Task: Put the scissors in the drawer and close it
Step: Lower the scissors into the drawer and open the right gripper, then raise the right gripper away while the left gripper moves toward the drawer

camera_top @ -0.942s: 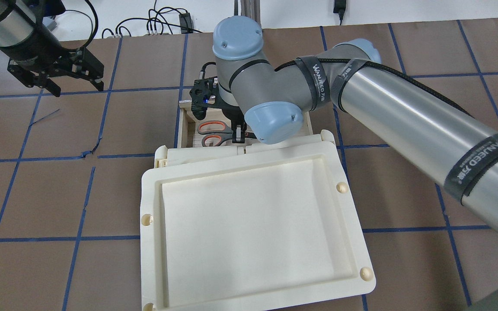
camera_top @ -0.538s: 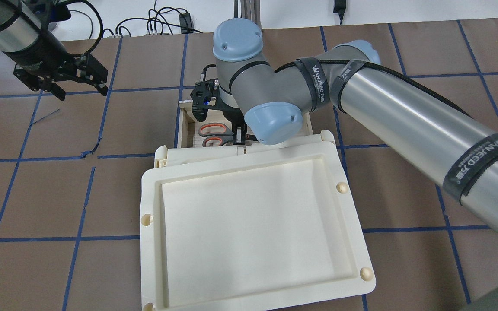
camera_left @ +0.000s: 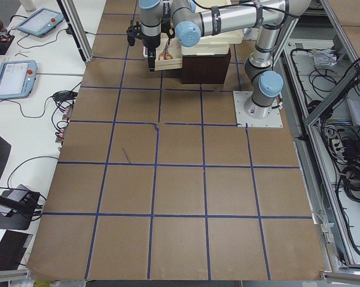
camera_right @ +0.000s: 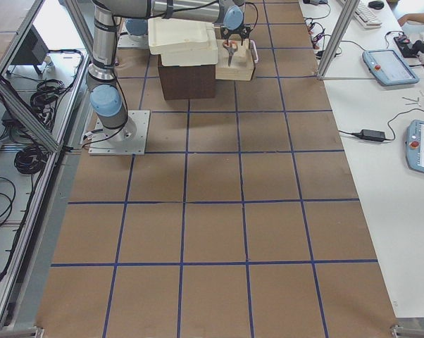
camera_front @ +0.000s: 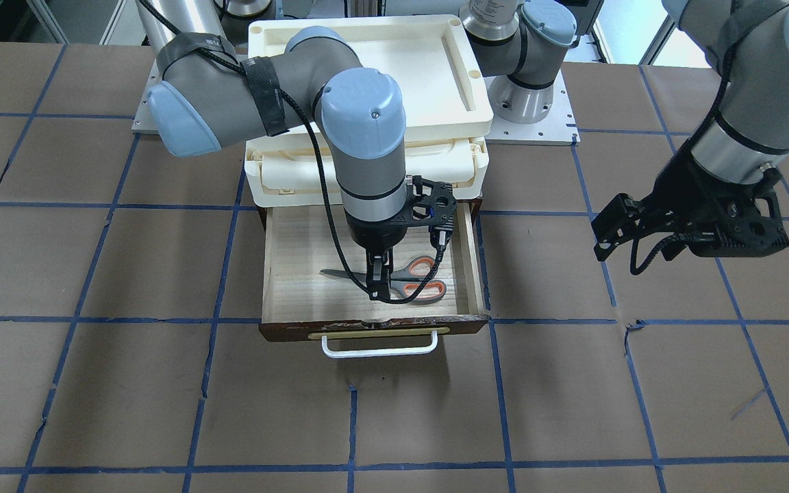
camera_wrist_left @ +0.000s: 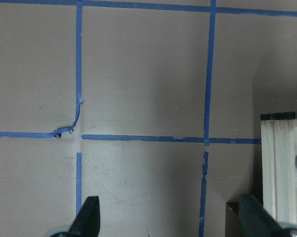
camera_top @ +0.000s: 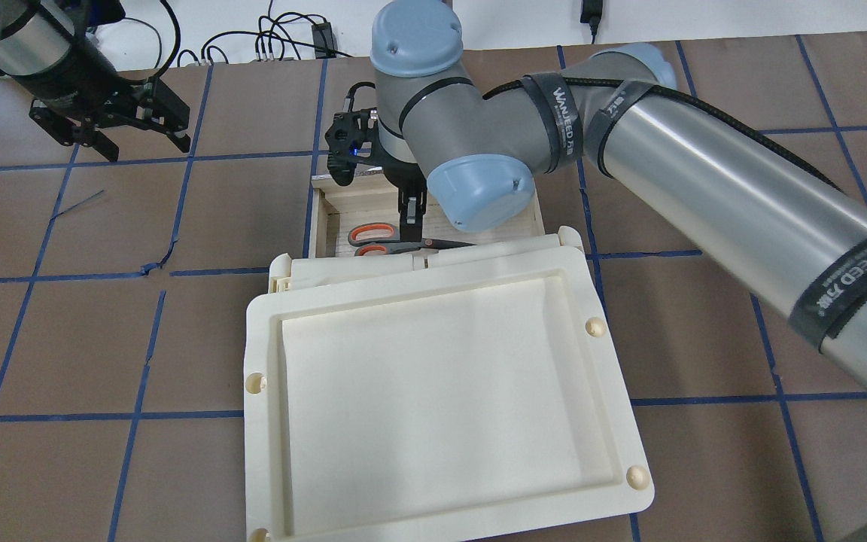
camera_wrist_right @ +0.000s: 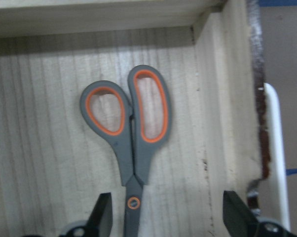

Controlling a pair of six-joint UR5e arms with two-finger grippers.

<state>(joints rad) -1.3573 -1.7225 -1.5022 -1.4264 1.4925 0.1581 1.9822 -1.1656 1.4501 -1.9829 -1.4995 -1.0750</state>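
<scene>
As things lie now: we judge the first half of the task done and the second half not yet begun.
Scissors [camera_wrist_right: 131, 158]: flat on the pale wood floor of the drawer [camera_front: 292, 246], blades shut, lying along the front wall and near it.
Right claw [camera_wrist_right: 170, 217]: hangs above the scissors' pivot with fingers apart. It grips nothing, and the scissors rest on the wood alone.
Left claw [camera_wrist_left: 169, 217]: fingers apart and empty, over bare tabletop [camera_front: 127, 383], well off to the drawer's side.
Drawer state: pulled out from under the cream tray unit [camera_top: 260, 339], with nothing touching the white loop handle [camera_front: 379, 346].
Done: scissors are in the drawer.
Left to do: we would lift the right claw clear of the drawer, then push the dark front in until flush.
</scene>
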